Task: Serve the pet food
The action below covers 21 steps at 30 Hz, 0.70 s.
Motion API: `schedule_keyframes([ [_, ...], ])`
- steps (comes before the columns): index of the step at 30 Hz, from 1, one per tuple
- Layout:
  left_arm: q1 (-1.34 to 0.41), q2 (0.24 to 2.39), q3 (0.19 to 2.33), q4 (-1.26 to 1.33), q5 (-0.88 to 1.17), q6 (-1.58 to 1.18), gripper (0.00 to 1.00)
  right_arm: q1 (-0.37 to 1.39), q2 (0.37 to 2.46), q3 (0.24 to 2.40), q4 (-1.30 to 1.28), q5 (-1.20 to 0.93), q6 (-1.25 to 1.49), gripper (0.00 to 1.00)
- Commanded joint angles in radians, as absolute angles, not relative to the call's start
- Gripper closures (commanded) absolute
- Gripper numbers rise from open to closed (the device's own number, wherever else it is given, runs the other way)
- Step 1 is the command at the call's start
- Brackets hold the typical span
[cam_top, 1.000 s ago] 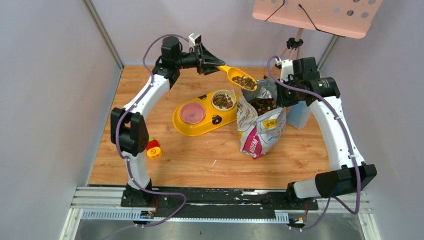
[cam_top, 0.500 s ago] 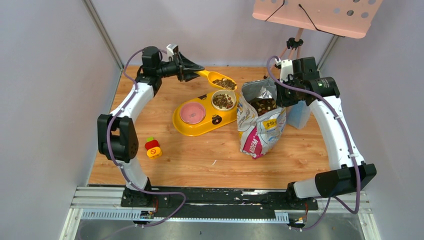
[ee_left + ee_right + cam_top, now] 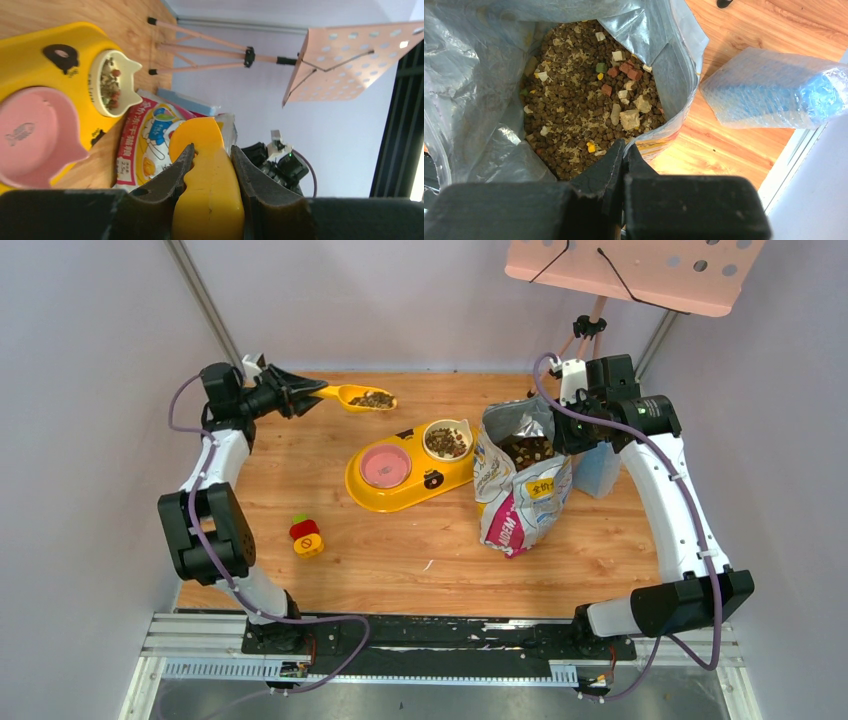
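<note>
My left gripper (image 3: 312, 393) is shut on the handle of a yellow scoop (image 3: 352, 395), held level over the back left of the floor, left of the feeder. Pet food (image 3: 373, 399) fills its bowl. In the left wrist view the scoop (image 3: 205, 170) sits between the fingers of the left gripper (image 3: 212, 150). More pet food lies in the feeder's white bowl (image 3: 447, 441) and in the open foil bag (image 3: 520, 495). My right gripper (image 3: 625, 147) is shut on the bag's rim (image 3: 674, 100), with kibble (image 3: 579, 115) heaped inside.
The yellow feeder (image 3: 400, 492) also holds a pink bowl (image 3: 385, 466). A red and yellow toy (image 3: 306, 537) lies at the front left. A blue bubble-wrapped pack (image 3: 774, 90) stands right of the bag. A stand (image 3: 640, 270) overhangs the back right.
My left arm has swung left with the filled scoop, from above the bag's mouth, past the white bowl, to the back left. The right arm has not moved.
</note>
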<state>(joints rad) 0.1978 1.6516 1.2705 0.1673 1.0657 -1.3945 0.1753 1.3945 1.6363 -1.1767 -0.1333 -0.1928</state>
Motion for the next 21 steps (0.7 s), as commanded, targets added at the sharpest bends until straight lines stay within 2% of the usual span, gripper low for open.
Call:
schedule_keyframes([
  [1, 0.282, 1.598, 1.236, 0.180, 1.105, -1.331, 1.00, 0.173, 1.351, 1.686, -1.028, -0.140, -0.231, 1.00],
  [11, 0.318, 1.612, 1.124, 0.244, 1.138, -1.238, 1.00, 0.172, 1.333, 1.668, -1.011, -0.147, -0.236, 1.00],
  [17, 0.318, 1.669, 1.134, 0.237, 1.147, -1.130, 1.00, 0.173, 1.316, 1.652, -1.007, -0.144, -0.235, 1.00],
  [21, 0.316, 1.707, 1.205, 0.065, 1.127, -0.951, 1.00, 0.172, 1.308, 1.651, -1.007, -0.143, -0.229, 1.00],
])
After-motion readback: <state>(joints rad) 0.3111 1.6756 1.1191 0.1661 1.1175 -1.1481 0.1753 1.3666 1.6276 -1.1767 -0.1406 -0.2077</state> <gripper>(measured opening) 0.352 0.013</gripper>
